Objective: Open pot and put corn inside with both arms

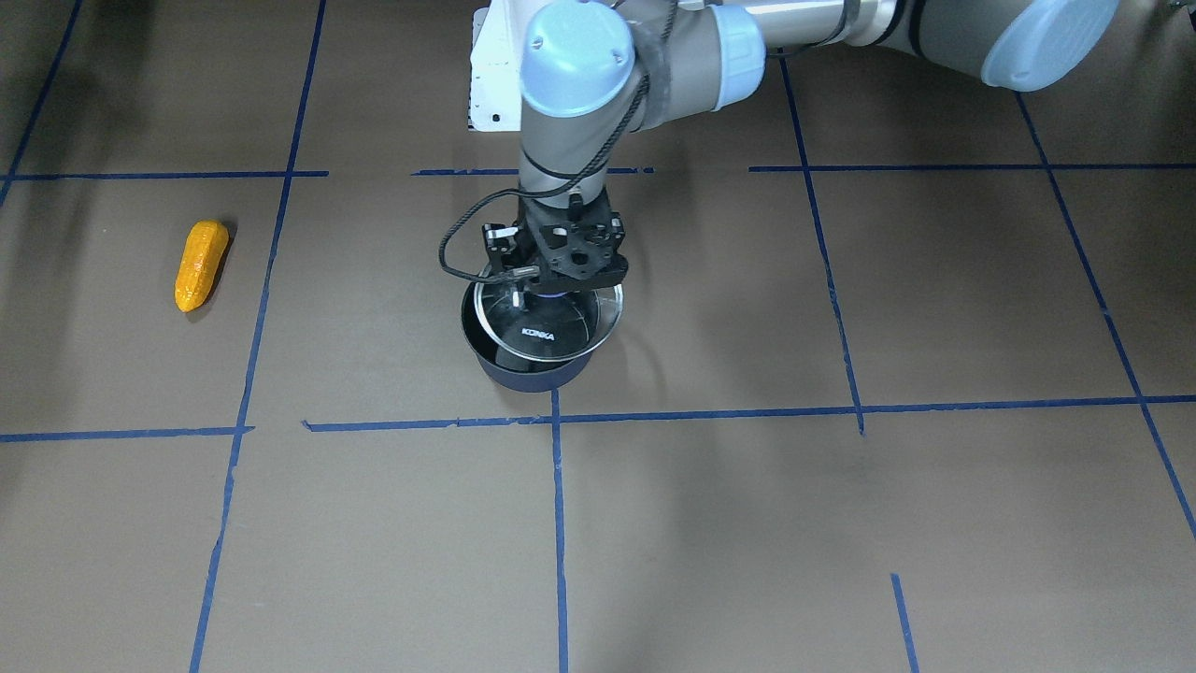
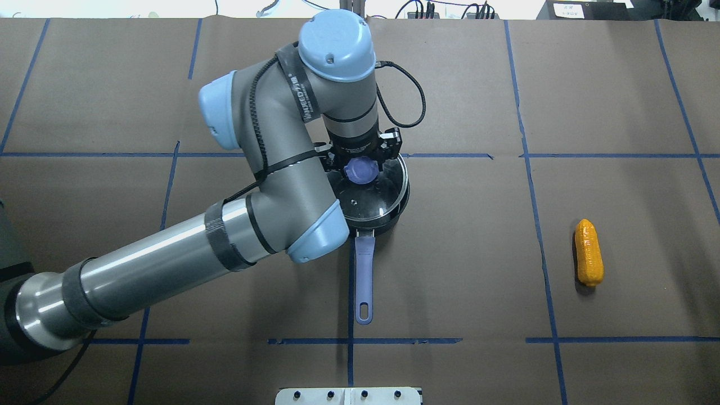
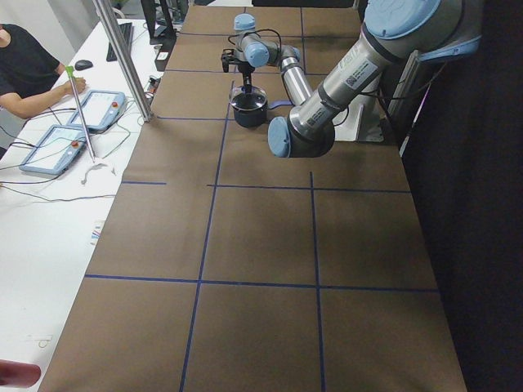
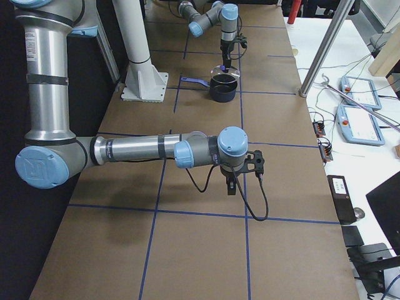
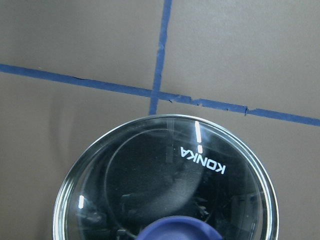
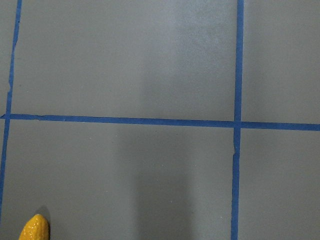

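The dark navy pot (image 1: 533, 376) stands mid-table, its purple-blue handle (image 2: 364, 270) pointing toward the robot. My left gripper (image 2: 363, 166) is shut on the purple knob (image 5: 180, 231) of the glass KONKA lid (image 1: 547, 327), which hangs tilted just above the pot's rim. The orange-yellow corn (image 2: 588, 251) lies flat on the table far off to the robot's right, also seen in the front view (image 1: 201, 264); its tip shows in the right wrist view (image 6: 35, 230). My right gripper (image 4: 232, 186) hovers above the table near the corn; I cannot tell whether it is open or shut.
Brown table cover with a grid of blue tape lines (image 1: 561, 421). The white fixed base (image 4: 142, 81) stands at the robot's side. Operators' tablets and cables (image 4: 359, 119) lie on a white bench beyond the far edge.
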